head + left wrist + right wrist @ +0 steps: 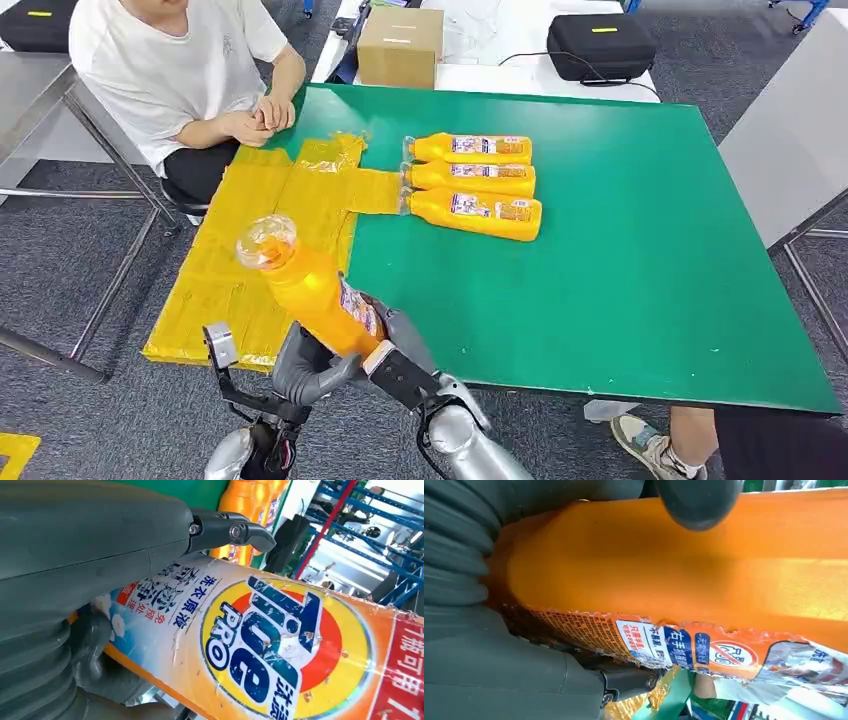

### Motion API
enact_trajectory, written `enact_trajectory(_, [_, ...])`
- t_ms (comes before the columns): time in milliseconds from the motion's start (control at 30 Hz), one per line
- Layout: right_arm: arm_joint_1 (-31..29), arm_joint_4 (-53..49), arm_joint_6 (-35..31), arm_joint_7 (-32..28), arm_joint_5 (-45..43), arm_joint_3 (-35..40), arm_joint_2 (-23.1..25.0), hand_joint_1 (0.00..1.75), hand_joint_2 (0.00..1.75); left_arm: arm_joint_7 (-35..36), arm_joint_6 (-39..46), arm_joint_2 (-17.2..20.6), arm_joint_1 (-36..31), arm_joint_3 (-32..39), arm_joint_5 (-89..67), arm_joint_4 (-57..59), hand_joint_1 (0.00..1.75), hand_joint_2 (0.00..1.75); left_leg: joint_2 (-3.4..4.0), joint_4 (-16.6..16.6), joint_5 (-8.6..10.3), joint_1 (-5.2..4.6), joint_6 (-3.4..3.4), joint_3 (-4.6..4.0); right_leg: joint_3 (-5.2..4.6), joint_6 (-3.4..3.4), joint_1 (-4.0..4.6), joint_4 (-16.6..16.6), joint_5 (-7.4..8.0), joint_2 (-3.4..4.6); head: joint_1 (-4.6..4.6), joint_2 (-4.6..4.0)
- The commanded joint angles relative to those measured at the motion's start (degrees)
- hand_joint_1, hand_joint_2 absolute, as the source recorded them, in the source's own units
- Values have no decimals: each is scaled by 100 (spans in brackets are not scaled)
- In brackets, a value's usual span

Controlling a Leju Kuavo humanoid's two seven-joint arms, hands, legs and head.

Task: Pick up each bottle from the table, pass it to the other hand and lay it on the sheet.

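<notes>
You see one orange bottle [305,285] tilted above the tabletop's [640,300] near edge, fingers of right hand [400,345] wrapped around it, left hand open beside it.

The scene is seen from high on the robot's body in the head view, facing forward and down across the green worktop [620,250] — wide enough that the far edge and the floor around it are taken in. The left wrist view is set close behind the left hand [75,565], pressed near the held orange bottle [280,650]. The right wrist view sits equally close behind the right hand [479,630]. That bottle [315,295] is shared by all 3 views.
</notes>
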Motion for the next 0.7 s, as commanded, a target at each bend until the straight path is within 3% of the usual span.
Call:
enact_trajectory(33, [-262,850,716,21,-46,428,-215,175,175,-58,-135,91,-372,-236,151,252,0,175,-12,-6,-9,5,-5,34,39,-7,6,-8,-12,-12,0,0])
enact_trajectory(267, [-506,1573,842,217,174,770,-157,175,175,-286,17,31,-542,-183,-294,379,0,175,-18,-6,-4,5,-5,25,29,-7,6,-7,-10,-17,0,0])
enact_trajectory(300, [-558,1615,877,281,215,819,-162,175,175,-310,31,31,-560,-193,-349,396,49,175,-16,-6,-1,4,-4,18,20,-6,4,-6,-7,-15,-2,0])
enact_trajectory(333, [-640,1686,921,440,240,877,-164,175,175,-422,226,40,-579,-211,-609,393,145,175,-21,-4,-7,4,-5,31,35,-8,5,-4,-15,-21,-2,0])
enact_trajectory(367, [-703,1728,933,525,266,923,-162,175,175,-539,331,39,-584,-220,-820,373,169,175,-20,-5,-3,5,-5,24,26,-7,5,-5,-10,-19,-2,0])
enact_trajectory(567, [-958,1964,1109,742,353,1137,-99,175,175,-596,202,32,-650,-61,-860,446,175,175,-9,-4,1,3,-3,13,13,-5,4,-6,-4,-11,0,0])
enact_trajectory(600, [-957,1974,1071,735,327,1133,-77,141,175,-528,89,21,-653,-23,-750,482,175,175,-20,-4,-7,7,-6,34,38,-9,8,-7,-15,-21,0,0])
enact_trajectory(633, [-947,1973,1059,735,301,1116,-55,42,175,-519,79,23,-638,-8,-737,485,175,175,-14,-5,0,4,-4,19,20,-6,4,-7,-7,-16,0,0])
enact_trajectory(667, [-927,1952,929,798,290,1082,-35,0,175,-471,45,21,-611,1,-701,474,175,175,-21,-5,-6,7,-6,34,37,-9,8,-8,-14,-22,0,0])
enact_trajectory(700, [-907,1915,729,879,349,1075,-15,0,175,-418,78,22,-571,14,-714,439,175,175,-14,-6,-3,4,-5,25,25,-7,5,-7,-10,-16,-2,0])
